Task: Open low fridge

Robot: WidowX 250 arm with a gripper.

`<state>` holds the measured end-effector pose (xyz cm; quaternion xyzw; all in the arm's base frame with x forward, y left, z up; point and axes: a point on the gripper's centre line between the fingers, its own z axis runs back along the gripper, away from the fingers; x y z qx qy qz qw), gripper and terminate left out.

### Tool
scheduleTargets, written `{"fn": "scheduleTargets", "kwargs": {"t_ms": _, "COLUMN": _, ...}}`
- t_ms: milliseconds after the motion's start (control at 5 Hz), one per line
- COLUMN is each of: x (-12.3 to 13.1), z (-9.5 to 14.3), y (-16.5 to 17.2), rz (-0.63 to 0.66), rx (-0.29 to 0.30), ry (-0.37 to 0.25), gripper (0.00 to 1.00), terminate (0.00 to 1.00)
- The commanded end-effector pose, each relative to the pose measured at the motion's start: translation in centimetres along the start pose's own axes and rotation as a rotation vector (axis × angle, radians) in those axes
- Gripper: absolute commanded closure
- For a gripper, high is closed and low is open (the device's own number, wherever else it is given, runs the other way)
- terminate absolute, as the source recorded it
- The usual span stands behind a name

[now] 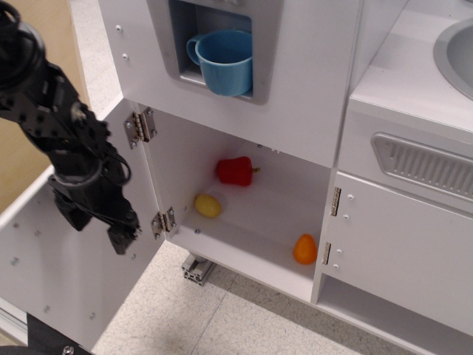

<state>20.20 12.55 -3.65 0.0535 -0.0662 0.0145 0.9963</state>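
The white toy kitchen [310,96] fills most of the view, with a pale speckled floor [222,318] below it and a wooden board [44,44] standing at the far left. The low fridge [244,214] sits in the bottom middle of the kitchen, and it stands wide open. Its flat white door [66,274] is swung out to the left on two metal hinges [140,126], so that its inner face with small screw heads is turned toward the camera. The handle cannot be seen from this side.

The black robot arm [44,96] comes in from the upper left and hangs in front of the open door. Its gripper [111,222] points down and to the right, close to the lower hinge. Its jaws are wide apart; nothing is seen in its grasp.

To the right is a closed cabinet door [406,244] and, above it, a ribbed grey vent [429,166]. Part of a grey sink [458,52] shows in the top right corner.

A blue cup [225,61] stands in the grey recess above the fridge. Inside the fridge, a red pepper [235,171] lies at the back, a yellow lemon [208,205] nearer the front left, and an orange fruit [305,249] in the front right corner.
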Motion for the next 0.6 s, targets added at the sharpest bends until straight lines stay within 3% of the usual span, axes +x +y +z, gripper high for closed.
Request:
{"fn": "scheduleTargets", "kwargs": {"t_ms": 0, "x": 0.14, "z": 1.28, "y": 0.92, "rz": -0.004, "rx": 0.024, "ry": -0.034, "gripper": 0.00, "terminate": 0.00}}
{"fn": "scheduleTargets", "kwargs": {"t_ms": 200, "x": 0.14, "z": 1.28, "y": 0.92, "rz": -0.004, "rx": 0.024, "ry": -0.034, "gripper": 0.00, "terminate": 0.00}}
{"fn": "scheduleTargets", "kwargs": {"t_ms": 400, "x": 0.14, "z": 1.28, "y": 0.92, "rz": -0.004, "rx": 0.024, "ry": -0.034, "gripper": 0.00, "terminate": 1.00}}
